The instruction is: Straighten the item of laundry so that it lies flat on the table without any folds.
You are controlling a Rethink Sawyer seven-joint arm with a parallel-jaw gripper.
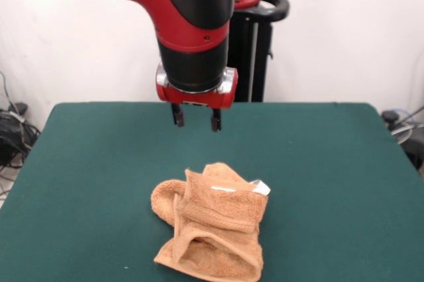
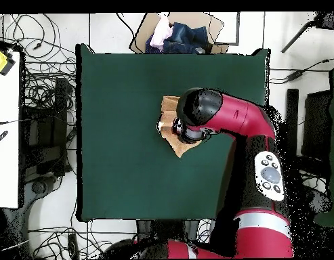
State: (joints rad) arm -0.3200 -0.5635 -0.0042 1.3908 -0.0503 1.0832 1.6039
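Your gripper (image 1: pixel 197 118) hung in the air above the table (image 1: pixel 331 163), its two short dark fingers (image 1: pixel 177 116) pointing down at a slant with a clear gap between them and nothing held in that gap. The red and black arm (image 1: pixel 192 24) came down from above and ended in a red collar with silver trim just above the fingers. The towel (image 1: pixel 212 229) lay bunched on the green tabletop, nearer the camera than the fingertips in the front view and well below them, so you had no contact with the cloth. It was crumpled, not flat: a rounded lobe stuck out on the left of the heap, a thick folded band ran across the middle, and the lower part opened into a pocket-like fold. A small white tag (image 1: pixel 260 187) showed at the heap's upper right corner. From overhead, the arm's wrist (image 2: pixel 196 115) covered part of the towel (image 2: pixel 171 125), and a broad tan area showed at its left side and below it. A pile of mixed cloth (image 2: pixel 173 37) sat in a box beyond the table's far edge, and cables (image 2: pixel 40 101) lay on the floor alongside.
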